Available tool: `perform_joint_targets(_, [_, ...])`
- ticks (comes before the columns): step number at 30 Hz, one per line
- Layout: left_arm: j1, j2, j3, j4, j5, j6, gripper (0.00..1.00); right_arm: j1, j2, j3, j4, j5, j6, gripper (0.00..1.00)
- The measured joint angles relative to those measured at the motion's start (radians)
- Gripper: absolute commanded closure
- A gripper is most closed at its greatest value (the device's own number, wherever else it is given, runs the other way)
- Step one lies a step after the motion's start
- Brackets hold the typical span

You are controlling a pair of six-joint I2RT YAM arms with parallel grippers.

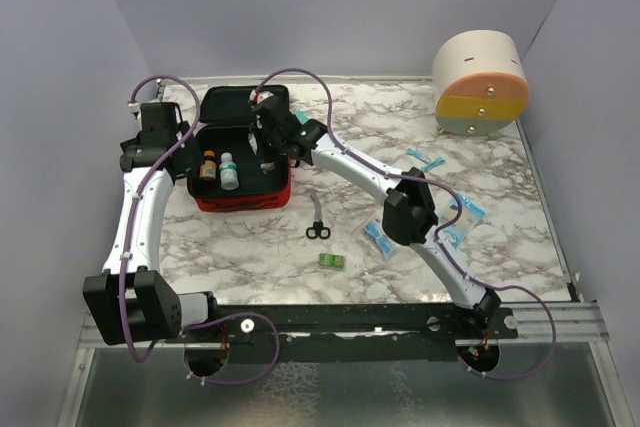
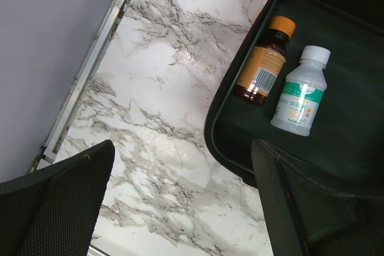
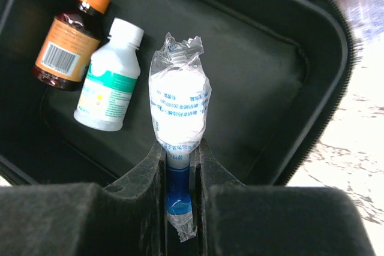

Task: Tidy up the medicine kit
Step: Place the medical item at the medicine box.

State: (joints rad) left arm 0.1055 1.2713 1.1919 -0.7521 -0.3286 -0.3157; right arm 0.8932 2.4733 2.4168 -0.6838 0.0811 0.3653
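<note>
The medicine kit [image 1: 240, 203], a red zippered case, lies open at the back left with its black inside [image 3: 258, 70] facing up. In it lie a brown bottle with an orange cap [image 3: 67, 43] and, beside it, a white bottle [image 3: 111, 85]. My right gripper [image 3: 180, 166] hovers over the case, shut on the blue end of a clear-wrapped white packet [image 3: 178, 103] that points into the case, right of the white bottle. My left gripper [image 2: 180, 208] stands wide open at the case's left rim [image 2: 219, 118], one finger over the marble, the other over the case. Nothing is between its fingers.
Small black scissors [image 1: 317, 230] and a little green packet [image 1: 332, 261] lie on the marble in front of the case. Several blue-wrapped packets [image 1: 380, 237] are scattered to the right. A round cream, orange and yellow drawer container [image 1: 481, 83] stands back right. Grey walls enclose the table.
</note>
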Motion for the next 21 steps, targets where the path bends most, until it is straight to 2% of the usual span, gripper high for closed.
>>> perform_joint_targets(21, [0.000, -0.039, -0.040, -0.003, 0.034, -0.026, 0.01, 0.023, 0.126, -0.027, 0.185, -0.019, 0.115, 0.99])
